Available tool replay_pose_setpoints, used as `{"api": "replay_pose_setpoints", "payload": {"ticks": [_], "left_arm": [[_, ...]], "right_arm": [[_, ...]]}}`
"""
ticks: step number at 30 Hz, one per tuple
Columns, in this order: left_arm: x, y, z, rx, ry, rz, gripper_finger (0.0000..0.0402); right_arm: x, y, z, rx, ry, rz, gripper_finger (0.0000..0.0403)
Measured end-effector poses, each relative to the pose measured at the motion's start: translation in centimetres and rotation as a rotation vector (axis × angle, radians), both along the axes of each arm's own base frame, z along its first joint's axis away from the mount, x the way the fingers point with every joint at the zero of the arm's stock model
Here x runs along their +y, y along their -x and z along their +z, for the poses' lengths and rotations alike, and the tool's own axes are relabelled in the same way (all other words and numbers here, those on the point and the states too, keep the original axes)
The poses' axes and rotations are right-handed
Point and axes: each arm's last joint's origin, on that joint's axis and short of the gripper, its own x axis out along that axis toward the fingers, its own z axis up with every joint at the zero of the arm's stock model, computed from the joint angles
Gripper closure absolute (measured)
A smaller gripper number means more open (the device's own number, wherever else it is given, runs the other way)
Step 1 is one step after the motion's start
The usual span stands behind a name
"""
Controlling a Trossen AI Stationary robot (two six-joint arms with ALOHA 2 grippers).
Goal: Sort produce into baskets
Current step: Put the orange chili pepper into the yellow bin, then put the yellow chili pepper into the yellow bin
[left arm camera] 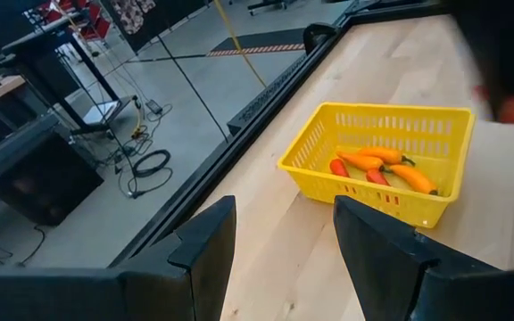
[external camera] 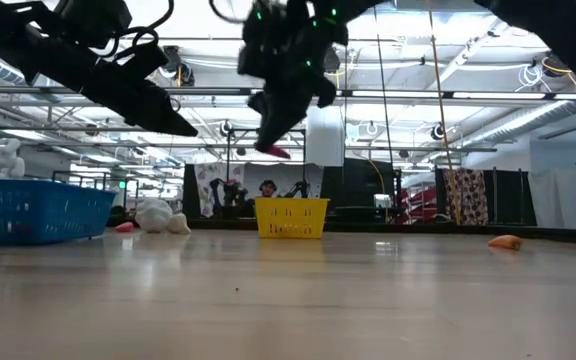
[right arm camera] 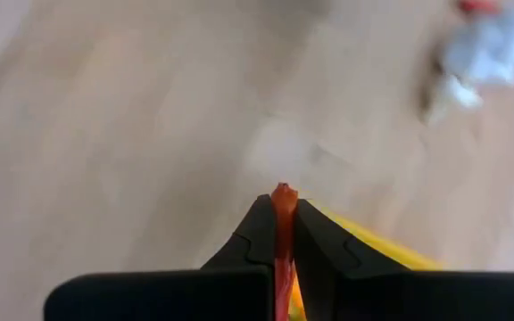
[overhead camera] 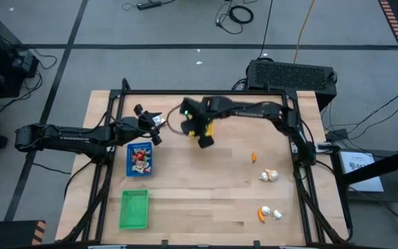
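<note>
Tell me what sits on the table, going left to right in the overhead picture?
Green tray → blue tray holding small pieces → yellow tray, mostly hidden under the right gripper, which is shut on a slim orange-red piece → two orange peppers → whitish garlic bulbs.

Two dark, jointed arms, white lettering along the left arm (overhead camera: 68,136); a green indicator light beside the right claw (overhead camera: 204,140); black, wedge-shaped fingers (left arm camera: 205,245).
</note>
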Motion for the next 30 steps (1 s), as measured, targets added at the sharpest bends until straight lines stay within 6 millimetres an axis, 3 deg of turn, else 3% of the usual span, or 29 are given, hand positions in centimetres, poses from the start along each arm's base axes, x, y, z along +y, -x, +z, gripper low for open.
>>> {"api": "replay_pose_setpoints", "payload": {"ticks": [7, 14, 23, 30], "left_arm": [[0.0, 0.0, 0.0, -0.004, 0.001, -0.005, 0.0204], [0.0, 0.0, 0.0, -0.003, 0.001, -0.005, 0.0204], [0.0, 0.0, 0.0, -0.003, 0.001, -0.005, 0.0204], [0.0, 0.0, 0.0, -0.002, 0.001, -0.005, 0.0204]], "right_arm": [[-4.7, 1.2, -0.4, 0.014, -0.06, -0.161, 0.0386], [-7.4, 1.7, -0.3, -0.02, -0.087, -0.295, 0.0364], [-8.9, 2.3, -0.6, -0.008, -0.106, -0.37, 0.0317], [-9.3, 2.8, -0.8, 0.046, -0.021, -0.452, 0.028]]}}
